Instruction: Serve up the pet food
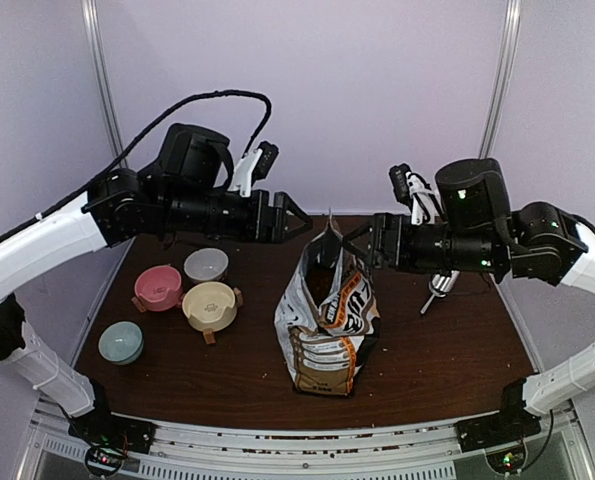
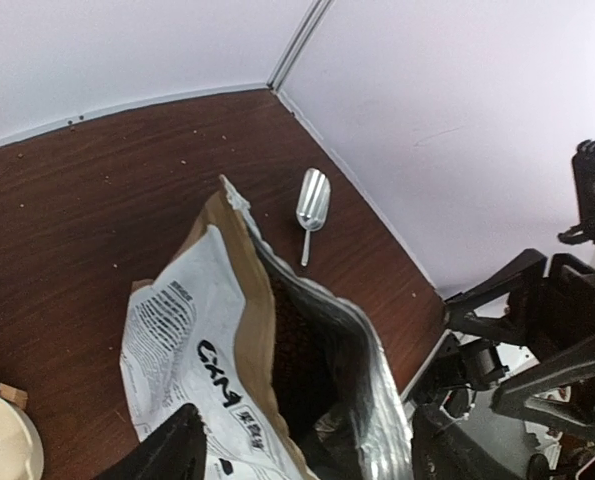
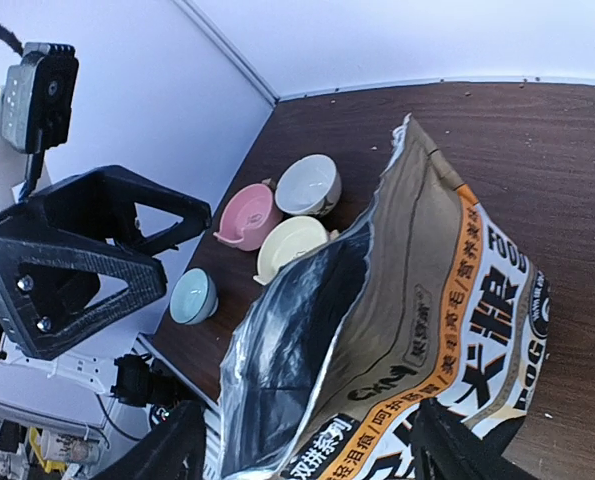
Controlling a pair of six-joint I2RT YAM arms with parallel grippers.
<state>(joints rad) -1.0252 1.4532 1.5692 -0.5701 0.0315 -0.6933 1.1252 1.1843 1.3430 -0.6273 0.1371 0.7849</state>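
The pet food (image 2: 295,345) shows as dark reddish-brown kibble inside the open "CXM" paper bag (image 1: 327,320), which stands mid-table. The bag's mouth faces up, and its silver lining shows in the right wrist view (image 3: 287,350). My left gripper (image 1: 297,222) is open and empty, just left of the bag's top. My right gripper (image 1: 355,245) is open and empty, just right of the top. In the left wrist view the gripper (image 2: 302,460) straddles the bag mouth. In the right wrist view the gripper (image 3: 312,465) frames the bag's upper side. The silver scoop (image 2: 313,205) lies on the table to the right of the bag.
Four bowls stand to the left of the bag: pink (image 1: 158,288), white (image 1: 206,265), cream (image 1: 210,305) and light blue (image 1: 121,342). The scoop (image 1: 437,291) is partly under my right arm. A few loose crumbs dot the brown table (image 1: 447,350).
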